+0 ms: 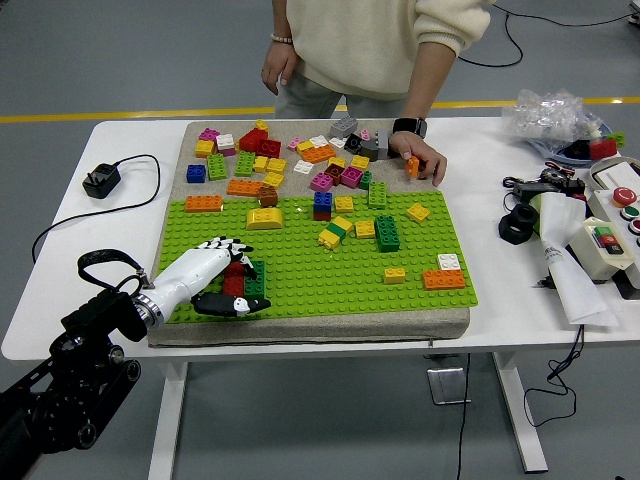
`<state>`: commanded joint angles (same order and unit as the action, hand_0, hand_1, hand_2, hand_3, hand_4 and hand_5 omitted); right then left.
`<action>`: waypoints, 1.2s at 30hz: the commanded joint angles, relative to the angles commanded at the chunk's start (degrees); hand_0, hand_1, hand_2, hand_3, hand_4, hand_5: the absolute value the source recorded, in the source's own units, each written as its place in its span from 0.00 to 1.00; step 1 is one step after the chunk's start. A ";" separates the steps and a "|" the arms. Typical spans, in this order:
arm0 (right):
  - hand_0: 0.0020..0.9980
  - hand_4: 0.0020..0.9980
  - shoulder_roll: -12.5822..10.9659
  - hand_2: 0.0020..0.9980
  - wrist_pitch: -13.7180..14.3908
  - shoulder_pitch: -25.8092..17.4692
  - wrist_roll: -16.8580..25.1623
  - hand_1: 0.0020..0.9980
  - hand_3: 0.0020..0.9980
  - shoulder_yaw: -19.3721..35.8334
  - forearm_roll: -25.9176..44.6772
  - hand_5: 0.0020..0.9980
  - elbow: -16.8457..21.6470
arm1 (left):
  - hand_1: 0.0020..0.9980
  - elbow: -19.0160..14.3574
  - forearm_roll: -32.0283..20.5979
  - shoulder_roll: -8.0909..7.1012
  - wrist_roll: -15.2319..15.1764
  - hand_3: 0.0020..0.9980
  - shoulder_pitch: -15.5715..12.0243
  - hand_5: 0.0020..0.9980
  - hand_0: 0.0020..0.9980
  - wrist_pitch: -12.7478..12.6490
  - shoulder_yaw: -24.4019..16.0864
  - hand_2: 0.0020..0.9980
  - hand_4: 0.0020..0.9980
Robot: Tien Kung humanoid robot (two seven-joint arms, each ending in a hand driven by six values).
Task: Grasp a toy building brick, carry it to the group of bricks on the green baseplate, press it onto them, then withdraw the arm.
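- The red brick (234, 278) stands at the near left of the green baseplate (330, 275), its long axis running roughly from the table's near edge toward the far edge, studs facing up.
- It is a small, glossy, blocky piece, darker red than the bricks farther back; part of it is hidden by the hand.
- A dark green brick (254, 279) sits touching its right side, the same upright, studded shape.
- The left hand (212, 278) comes in from the lower left, white shell on the back and black thumb (228, 305), with the fingers curled over the red brick's top and the thumb lying along its near side; the hand closes on the brick.
- The right hand is out of the view.
- The baseplate is a flat sheet of bright green plastic covered in even rows of studs, lying on a grey fabric-like pad (300, 328) on the white table (130, 140).
- On the pad's far strip lies a loose heap of bricks (290, 155) in red, yellow, orange, magenta, white, blue and grey.
- Scattered on the plate are an orange brick (443, 278), a tall dark green brick (387, 233) and a yellow rounded piece (264, 218).
- A person stands at the far side; one hand (420, 160) rests at the pad's far right corner, fingers on a small orange brick (412, 166).
- A black power adapter (100, 181) with its cable lies on the table at the left.
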<state>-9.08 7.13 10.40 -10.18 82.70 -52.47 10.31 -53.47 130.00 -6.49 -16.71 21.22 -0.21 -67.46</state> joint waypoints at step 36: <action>0.79 0.91 0.12 0.75 0.12 0.47 0.10 0.70 0.72 -0.12 0.04 0.55 0.00 | 0.84 -6.69 -13.65 -3.02 -0.57 0.66 5.28 0.64 1.00 0.85 -6.34 0.79 0.97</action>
<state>-8.96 7.25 10.88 -10.08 82.58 -52.43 10.31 -60.16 116.35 -9.51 -17.28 26.50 0.65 -73.80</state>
